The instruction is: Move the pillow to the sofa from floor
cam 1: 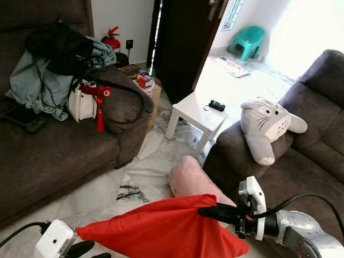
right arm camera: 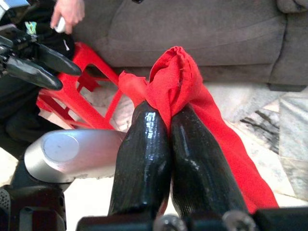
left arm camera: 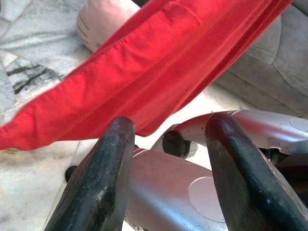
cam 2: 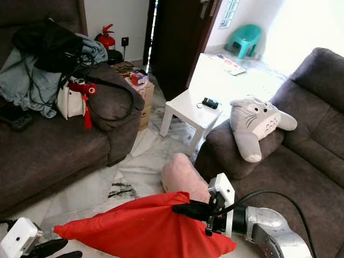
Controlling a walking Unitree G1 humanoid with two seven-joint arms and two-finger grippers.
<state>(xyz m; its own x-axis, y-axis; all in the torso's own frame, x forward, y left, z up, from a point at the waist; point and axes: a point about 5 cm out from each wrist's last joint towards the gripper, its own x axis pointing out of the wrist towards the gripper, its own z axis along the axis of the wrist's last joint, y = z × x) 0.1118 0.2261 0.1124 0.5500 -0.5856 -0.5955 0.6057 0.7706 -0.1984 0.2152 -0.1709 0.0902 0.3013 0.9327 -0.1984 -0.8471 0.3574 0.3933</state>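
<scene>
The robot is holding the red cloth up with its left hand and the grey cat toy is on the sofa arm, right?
Not quite: the right gripper holds the red cloth, jaws shut on a corner, as the right wrist view shows. The left gripper is open beneath it. The grey plush cat toy does lie on the sofa arm.

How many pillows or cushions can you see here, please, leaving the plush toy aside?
1. The red cloth hangs pinched in the right gripper, above the floor. A pink pillow lies on the floor against the right sofa. Clutter on the left sofa could hide others.
</scene>
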